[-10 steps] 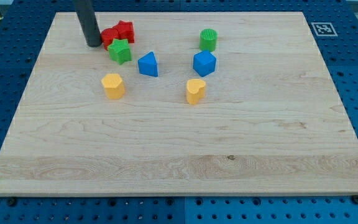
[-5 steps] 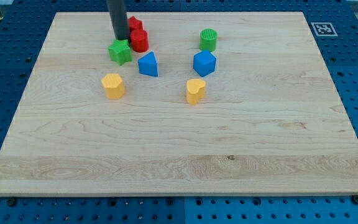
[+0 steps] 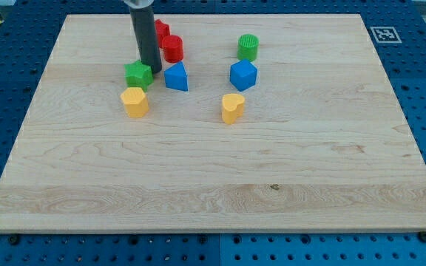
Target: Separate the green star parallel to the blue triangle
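The green star (image 3: 138, 74) lies on the wooden board (image 3: 213, 162) in the upper left part of the view, just left of the blue triangle (image 3: 176, 77). My tip (image 3: 151, 69) stands between them, touching the star's upper right edge. The dark rod rises from there to the view's top. A small gap separates the star from the triangle. A yellow block (image 3: 134, 101) sits just below the star, almost touching it.
Two red blocks (image 3: 167, 43) sit just above and right of the rod. A green cylinder (image 3: 248, 47), a blue cube (image 3: 243, 74) and a second yellow block (image 3: 232, 108) lie to the right. A marker tag (image 3: 384, 34) is at the board's top right corner.
My tip has swept right and down from beside the red blocks. It pushed the red blocks right and the green star down toward the yellow block.
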You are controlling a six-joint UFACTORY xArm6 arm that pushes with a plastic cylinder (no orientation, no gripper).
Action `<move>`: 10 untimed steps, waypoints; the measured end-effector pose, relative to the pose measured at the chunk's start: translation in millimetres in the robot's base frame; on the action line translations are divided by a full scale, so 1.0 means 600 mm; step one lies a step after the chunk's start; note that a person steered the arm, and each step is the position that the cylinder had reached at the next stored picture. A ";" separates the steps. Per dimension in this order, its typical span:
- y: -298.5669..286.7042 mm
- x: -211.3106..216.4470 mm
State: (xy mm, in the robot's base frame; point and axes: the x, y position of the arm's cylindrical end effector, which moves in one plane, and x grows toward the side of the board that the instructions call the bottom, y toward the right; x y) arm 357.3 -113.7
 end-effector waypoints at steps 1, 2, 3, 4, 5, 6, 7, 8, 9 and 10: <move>-0.008 0.015; -0.008 0.015; -0.008 0.014; 0.019 0.022; 0.067 0.039; 0.077 0.061; 0.066 0.078; 0.031 0.081; -0.024 0.081; -0.040 0.081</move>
State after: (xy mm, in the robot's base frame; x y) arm 405.7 -137.9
